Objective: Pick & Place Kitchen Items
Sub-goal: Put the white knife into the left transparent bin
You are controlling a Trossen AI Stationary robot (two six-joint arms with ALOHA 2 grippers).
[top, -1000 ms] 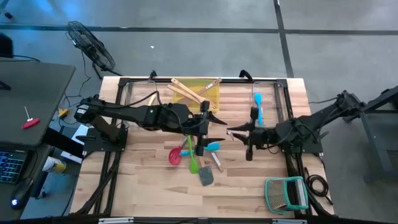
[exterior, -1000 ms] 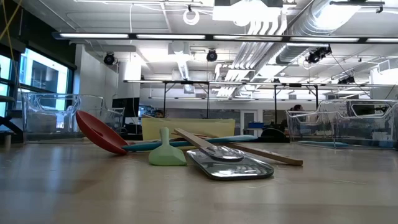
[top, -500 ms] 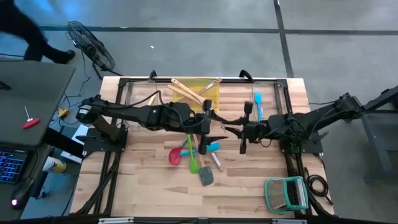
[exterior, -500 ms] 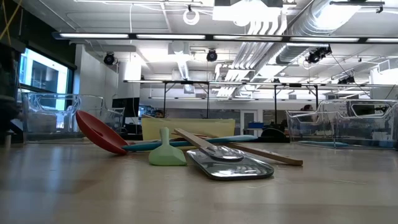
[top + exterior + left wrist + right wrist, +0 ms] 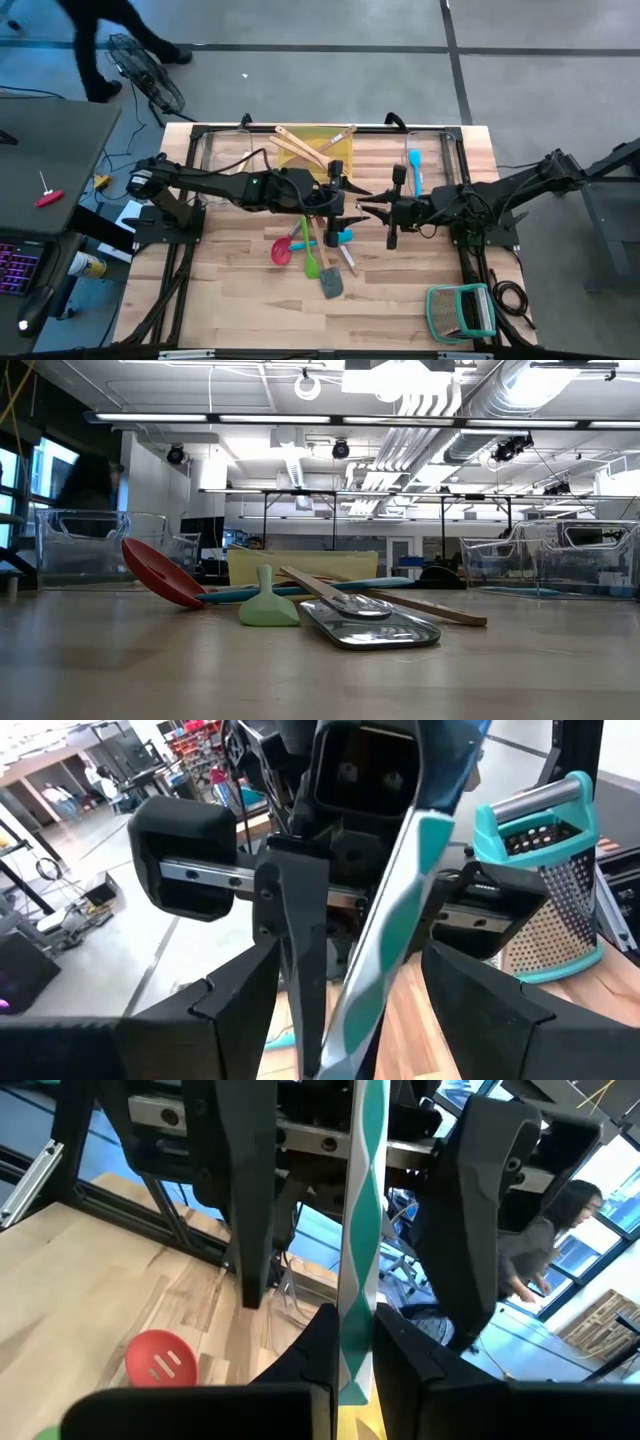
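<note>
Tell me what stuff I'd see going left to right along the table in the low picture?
Clear bin → red spoon → green spatula → shiny metal spatula → wooden handle → another clear bin.

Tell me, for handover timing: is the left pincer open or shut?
Open: left pincer fingers stand wide apart, teal-and-white utensil between them.

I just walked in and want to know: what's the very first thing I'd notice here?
The two black robot arms meeting over the middle of the table, the left gripper and right gripper passing a teal-and-white utensil between them. Below them lies a bright pile: a red ladle, a green spatula and a grey spatula.
</note>
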